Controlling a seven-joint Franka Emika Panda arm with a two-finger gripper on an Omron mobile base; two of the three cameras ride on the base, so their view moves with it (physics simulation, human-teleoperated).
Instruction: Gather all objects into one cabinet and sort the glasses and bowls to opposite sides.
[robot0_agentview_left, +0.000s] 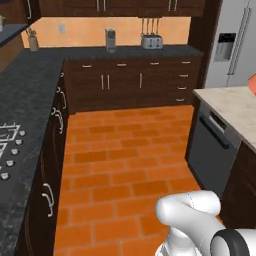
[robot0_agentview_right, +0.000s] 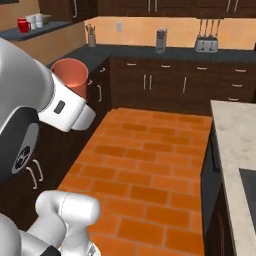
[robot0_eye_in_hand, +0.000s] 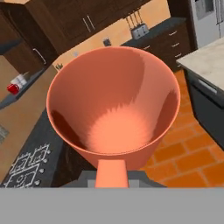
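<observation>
Orange mug (robot0_eye_in_hand: 113, 109): clamped in the tool (robot0_eye_in_hand: 111, 174), mouth facing the camera, carried high over the floor.
Shelf cups (robot0_agentview_right: 30, 23): far ahead-left of the mug (red and white ones).

An orange cup (robot0_eye_in_hand: 113, 105) is showing a paler, washed-out patch deep inside, and a red mug (robot0_agentview_right: 22, 24) is sitting beside white cups (robot0_agentview_right: 36, 20) on a grey shelf. The floor (robot0_agentview_left: 125, 170) is glowing in orange brick tiles between dark brown cabinets (robot0_agentview_left: 125, 82), under speckled black counters (robot0_agentview_left: 25, 100) and a peach wall (robot0_agentview_left: 80, 30).
</observation>
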